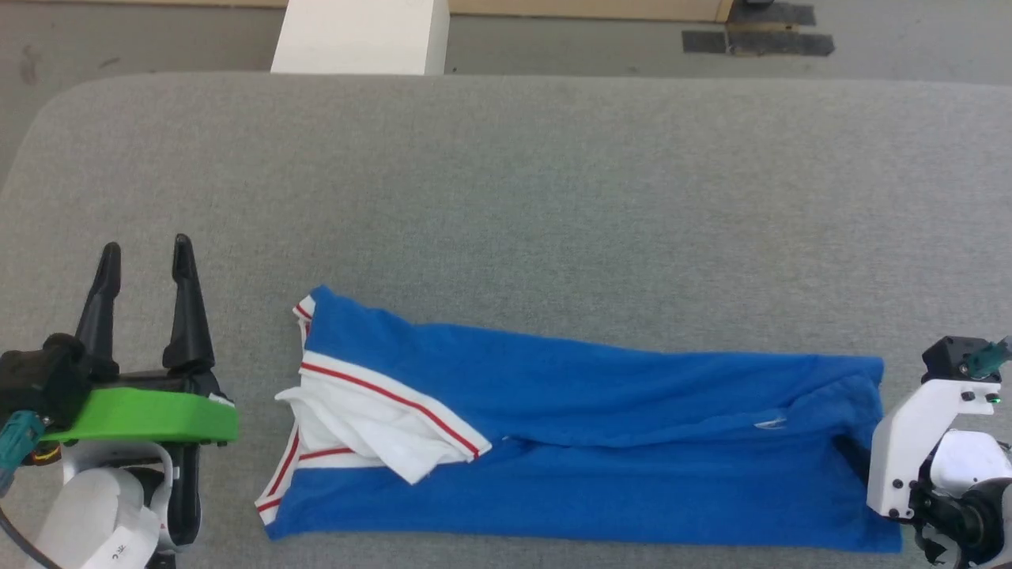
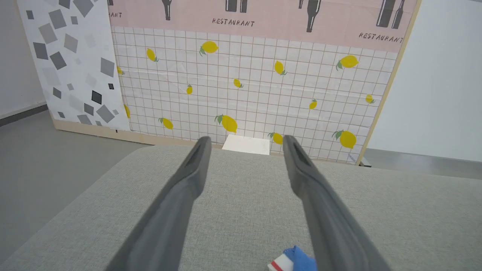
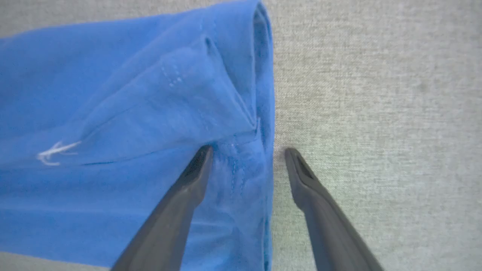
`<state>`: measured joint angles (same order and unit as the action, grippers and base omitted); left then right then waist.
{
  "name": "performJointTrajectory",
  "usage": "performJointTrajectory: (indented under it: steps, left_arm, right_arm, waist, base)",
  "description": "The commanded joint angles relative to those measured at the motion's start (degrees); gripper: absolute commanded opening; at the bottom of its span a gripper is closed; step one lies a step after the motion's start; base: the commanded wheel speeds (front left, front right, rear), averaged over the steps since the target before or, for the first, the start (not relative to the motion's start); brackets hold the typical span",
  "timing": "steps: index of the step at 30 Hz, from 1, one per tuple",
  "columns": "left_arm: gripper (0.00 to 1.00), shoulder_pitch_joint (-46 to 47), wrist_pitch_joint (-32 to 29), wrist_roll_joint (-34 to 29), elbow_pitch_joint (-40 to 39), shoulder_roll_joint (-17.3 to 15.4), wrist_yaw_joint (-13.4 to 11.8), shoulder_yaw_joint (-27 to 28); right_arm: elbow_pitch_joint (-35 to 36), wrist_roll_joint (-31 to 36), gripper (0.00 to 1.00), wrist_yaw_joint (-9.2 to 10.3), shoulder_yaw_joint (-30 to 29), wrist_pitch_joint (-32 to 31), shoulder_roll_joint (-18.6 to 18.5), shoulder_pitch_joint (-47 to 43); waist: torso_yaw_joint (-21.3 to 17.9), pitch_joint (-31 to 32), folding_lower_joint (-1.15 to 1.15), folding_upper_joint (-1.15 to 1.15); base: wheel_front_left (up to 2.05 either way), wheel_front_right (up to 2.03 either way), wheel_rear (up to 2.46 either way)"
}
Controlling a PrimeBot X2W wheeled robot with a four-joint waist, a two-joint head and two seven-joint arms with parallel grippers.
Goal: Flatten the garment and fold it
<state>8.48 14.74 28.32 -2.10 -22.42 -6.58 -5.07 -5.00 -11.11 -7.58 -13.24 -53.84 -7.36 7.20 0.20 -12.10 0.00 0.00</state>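
**Left gripper** [image 1: 146,245]: the fingers are spread wide with nothing between them and touch no cloth. Its wrist view has the gripper [image 2: 245,140] above bare grey table [image 2: 241,210], with one corner of the garment [image 2: 297,259] at 6 o'clock beside the right-hand finger. In the head view the fingers point to 12 o'clock. The green-topped wrist sits at 8 o'clock, just beside the garment's striped end but apart from it.

**Right gripper** [image 3: 248,151]: the fingers are spread wide and grip nothing. They straddle the garment's [image 3: 113,94] end edge, one finger over blue cloth and the other over bare table [image 3: 376,113]. Whether the tips touch the surface cannot be told. In the head view the white right wrist housing [image 1: 909,450] stands at 4 o'clock against the garment's right-hand end.

**Garment** [image 1: 632,442]: it lies as a long blue band along the near side of the table, from 8 to 4 o'clock. A white sleeve [image 1: 371,427] with red trim is folded on top at the left end. The long upper edge is slightly rumpled and the lower edge is straight.

**Room to move:** the table [image 1: 506,174] is open from 9 through 12 to 3 o'clock. Its far corner at 10 o'clock is rounded. Beyond the far edge are grey floor [image 1: 158,39] and a white block [image 1: 360,35] at 12 o'clock. The left wrist view shows a lemon-print panel [image 2: 244,75] past that block.
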Motion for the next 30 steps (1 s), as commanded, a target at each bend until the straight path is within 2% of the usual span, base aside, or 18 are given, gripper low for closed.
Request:
performJointTrajectory:
  steps: [1,5,6,8,15,22,27,30]
  left_arm:
    - [1.00,0.05,0.24,-1.16,0.01,0.76,0.87,1.17]
    - [1.00,-0.50,0.25,-2.58,0.54,2.71,3.18,4.01]
    - [1.00,-0.88,0.25,-3.23,0.41,3.51,3.55,4.47]
    - [1.00,-1.49,0.25,-4.01,0.53,4.69,4.34,5.29]
    - [1.00,-2.81,0.25,-6.24,0.82,7.55,6.65,7.43]
    - [1.00,-3.06,0.26,-7.88,1.30,8.54,8.40,8.61]
    - [1.00,-3.08,0.26,-8.71,1.53,9.09,9.15,9.15]
    - [1.00,-3.20,0.26,-9.19,2.09,9.60,9.59,9.09]
  right_arm:
    - [-0.91,0.23,1.00,0.09,0.41,0.67,0.00,0.75]
    - [-3.04,-0.53,1.00,0.09,1.11,2.64,-0.41,0.96]
    - [-3.68,-0.82,0.28,0.09,1.29,2.82,-0.51,1.06]
    - [-4.41,-1.46,0.00,0.09,1.64,3.57,-0.89,1.25]
    - [-5.74,-3.17,0.00,0.09,-0.50,4.65,-4.17,2.30]
    - [-8.40,-0.99,0.00,0.09,-8.48,5.89,-10.58,3.43]
    - [-9.94,2.82,0.00,0.09,-13.08,7.42,-11.32,4.81]
    - [-9.93,4.13,0.00,0.09,-12.91,7.01,-11.10,4.75]
  waist:
    - [0.70,-1.04,0.00,0.00]
    - [0.73,-1.42,0.00,0.00]
    - [0.74,-1.45,0.00,0.00]
    - [0.70,-1.41,0.00,0.00]
    - [0.53,-1.44,0.00,0.00]
    - [0.53,-2.31,0.00,0.00]
    - [0.53,-2.51,0.00,0.00]
    - [0.72,-1.67,0.00,0.00]
  base:
    - [0.00,0.00,0.00]
    - [0.00,0.00,0.00]
    - [0.00,0.00,0.00]
    - [0.00,0.00,0.00]
    - [0.00,0.00,0.00]
    - [0.00,0.00,0.00]
    - [0.00,0.00,0.00]
    - [0.00,0.00,0.00]
